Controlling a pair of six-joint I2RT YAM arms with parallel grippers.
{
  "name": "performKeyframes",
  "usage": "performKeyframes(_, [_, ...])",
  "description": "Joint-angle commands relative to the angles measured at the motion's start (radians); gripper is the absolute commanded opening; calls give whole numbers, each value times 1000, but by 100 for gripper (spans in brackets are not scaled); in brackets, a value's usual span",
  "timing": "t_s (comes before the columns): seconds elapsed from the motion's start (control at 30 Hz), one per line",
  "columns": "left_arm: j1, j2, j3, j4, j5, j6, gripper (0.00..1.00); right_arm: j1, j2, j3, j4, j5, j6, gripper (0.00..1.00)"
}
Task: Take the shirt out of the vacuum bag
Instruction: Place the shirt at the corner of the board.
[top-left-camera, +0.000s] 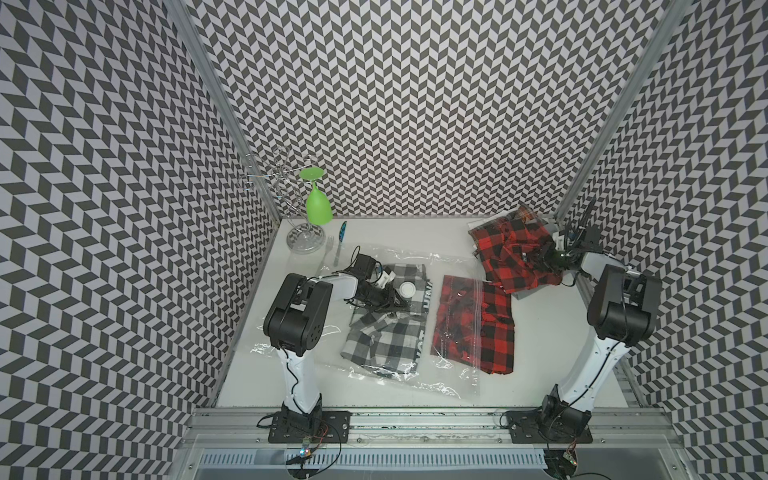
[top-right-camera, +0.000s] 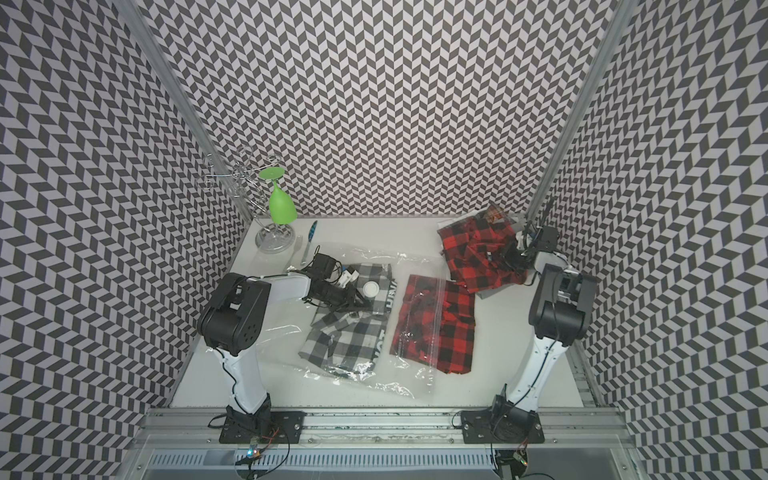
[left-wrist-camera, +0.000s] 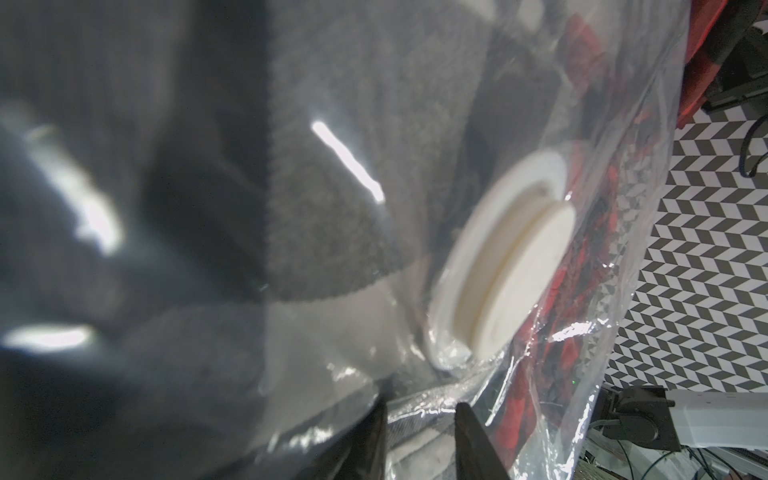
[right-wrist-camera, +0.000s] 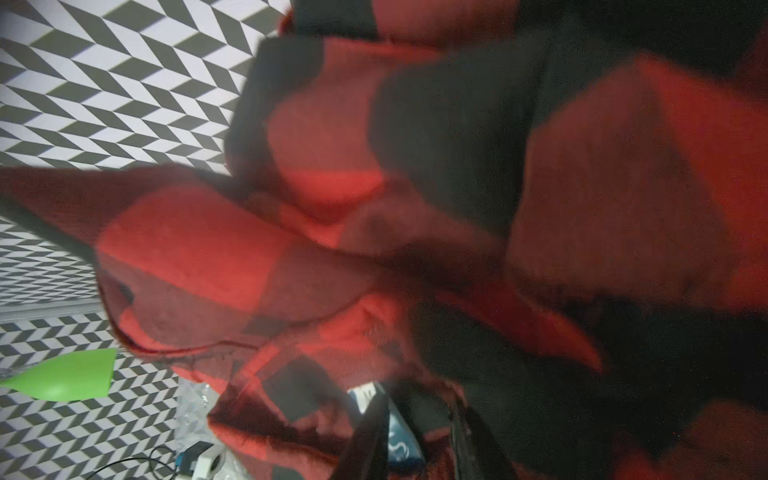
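Pressed almost against my left wrist lens is the large clear, crinkly plastic vacuum bag (left-wrist-camera: 590, 320), with its round white plastic valve cap (left-wrist-camera: 515, 274) just beside my left gripper (left-wrist-camera: 422, 403). That gripper's jaws stand a little apart, tips down on the film. Wrinkled plastic shows through the gap, and I can make out nothing clamped between them. Under the film, below and ahead of this gripper, lies a folded grey, white and black checked cloth shirt (top-left-camera: 386, 340), wholly inside the bag. Further toward my right gripper (top-left-camera: 542, 259), a flat red and black checked shirt (top-left-camera: 473, 328) lies across the bag's open edge, part under the film and part out on the white tabletop (top-left-camera: 540, 374). My right gripper is well apart from the bag, at the far right corner, nosed into a crumpled heap of red and black checked cloth (top-left-camera: 511, 257). Its wrist view, though blurred, shows the two fingers (right-wrist-camera: 365, 432) parted, with a blue and white tag showing in the gap and cloth bunched around them rather than between them. Beyond my left gripper, at the far left corner, a lime-green plastic wine glass (top-left-camera: 319, 203) hangs upside down from a silver wire rack (top-left-camera: 305, 243). A silver fork (top-left-camera: 327, 249) and a blue-handled utensil (top-left-camera: 342, 232) lie on the table beside the rack's base. Black and white chevron walls (top-left-camera: 415, 104) close in three sides.
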Motion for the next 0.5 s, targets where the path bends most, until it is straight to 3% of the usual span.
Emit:
performKeyframes(0.0, [-12,81,-52,-113,-199,-5,32,-3,-80,-66,-70,-24,-82,36])
performKeyframes(0.23, [-21,84,-43,-114,-198,-5,32,-80,-260,-97,-62,-60,-24,57])
performKeyframes(0.47, [-25,95,-31,-121,-192,8,32,-225,-236,-152,-45,41,89,62])
